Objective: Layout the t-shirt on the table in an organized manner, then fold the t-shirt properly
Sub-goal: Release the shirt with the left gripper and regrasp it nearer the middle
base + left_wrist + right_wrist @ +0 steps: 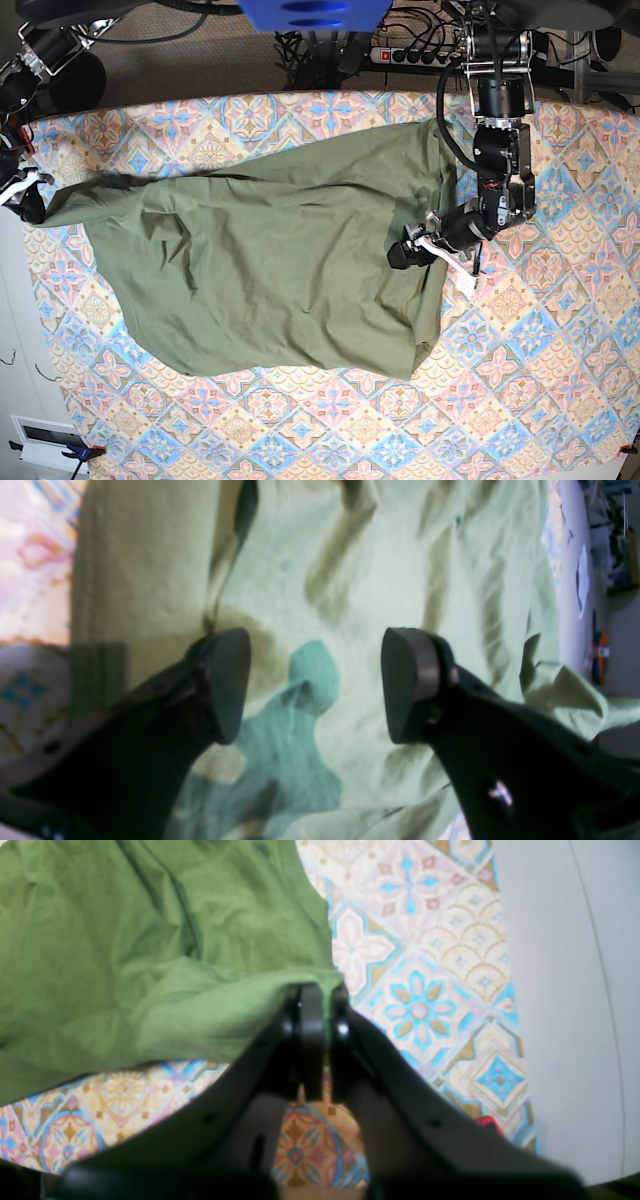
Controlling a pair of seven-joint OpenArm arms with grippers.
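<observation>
On my left wrist camera the left hand (315, 685) fills the near edge, its two dark fingers (227, 685) standing wide apart with nothing between them. Just beyond the fingertips lies the t-shirt (380, 580), pale green and creased here, and the hand's shadow falls across the cloth. A folded band of the same fabric runs up the left of that picture, with a strip of the patterned worktop (30, 555) showing beside it.

On my right wrist camera the right hand (320, 995) is pressed together, clamped on an edge of the t-shirt (150, 965). The green cloth drapes away from the tips to the left, lifted a little, so the tiled cover of the worktop (420, 1010) shows beneath and to the right.

From the base view I see the shirt (270, 260) spread over the middle of the worktop (540, 400), wrinkled and not squared, its body wide and bunched. The left hand (415, 247) sits over the shirt's right-hand side in that picture, near a folded edge. Farther off, at the picture's left border, the right hand (25, 205) grips the drawn-out tip of the cloth just at the worktop's edge. Behind the far edge there are cables and a power strip (415, 50) on the floor.
</observation>
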